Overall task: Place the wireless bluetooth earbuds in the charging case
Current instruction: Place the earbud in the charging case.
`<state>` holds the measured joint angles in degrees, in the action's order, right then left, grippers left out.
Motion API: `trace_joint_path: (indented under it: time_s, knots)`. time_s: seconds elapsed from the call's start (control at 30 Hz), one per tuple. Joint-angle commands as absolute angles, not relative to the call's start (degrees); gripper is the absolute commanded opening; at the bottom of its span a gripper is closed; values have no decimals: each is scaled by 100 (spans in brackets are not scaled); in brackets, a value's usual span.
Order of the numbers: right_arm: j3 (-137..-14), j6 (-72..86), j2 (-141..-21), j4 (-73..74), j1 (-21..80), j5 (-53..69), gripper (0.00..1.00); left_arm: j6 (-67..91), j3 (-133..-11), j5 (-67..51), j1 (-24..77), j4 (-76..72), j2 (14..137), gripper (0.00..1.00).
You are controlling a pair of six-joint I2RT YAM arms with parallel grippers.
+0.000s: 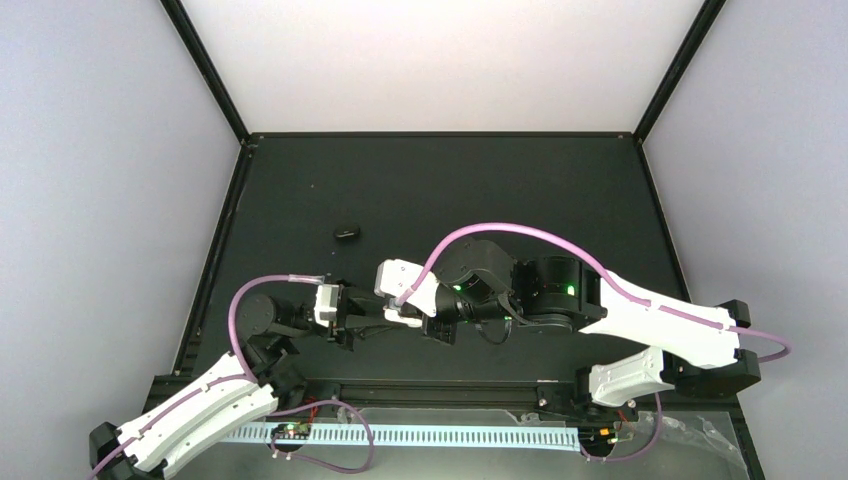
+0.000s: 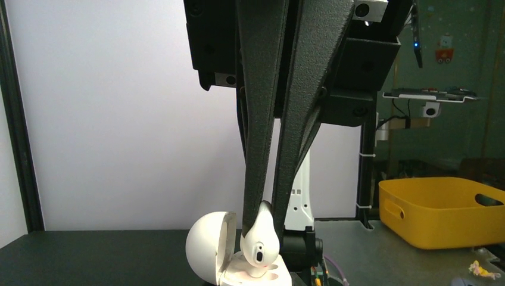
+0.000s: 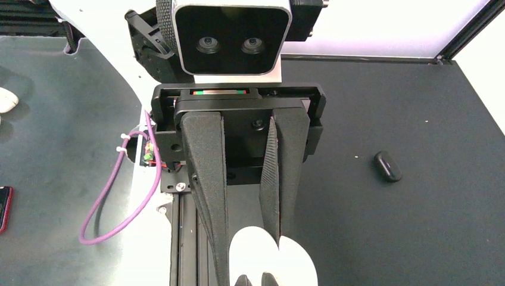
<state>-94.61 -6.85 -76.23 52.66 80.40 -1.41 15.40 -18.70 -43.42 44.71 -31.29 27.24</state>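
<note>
Pinched narrowly in left end effector: white earbud (image 2: 260, 243), touching open charging case (image 2: 207, 247) just beneath, itself gripped by right end effector. Judged mid-insertion; called next for straight lowering into the case, then release.

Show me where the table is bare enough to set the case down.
Bare: the far table between its back edge and the arms, right of the small black object. Crowded: near centre, where left gripper and right gripper meet at the charging case.
</note>
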Motion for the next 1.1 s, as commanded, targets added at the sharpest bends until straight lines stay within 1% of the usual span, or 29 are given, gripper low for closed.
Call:
trace_joint_path:
  time_s: [0.0, 1.07]
  knots:
    - [-9410, -617, -7662, 5144, 8079, -250, 1, 1446, -2013, -4241, 4500, -3156, 2640, 1]
    - [-9224, -646, -7707, 5177, 8078, -334, 1, 1467, -2004, -4267, 4500, -3203, 2631, 2]
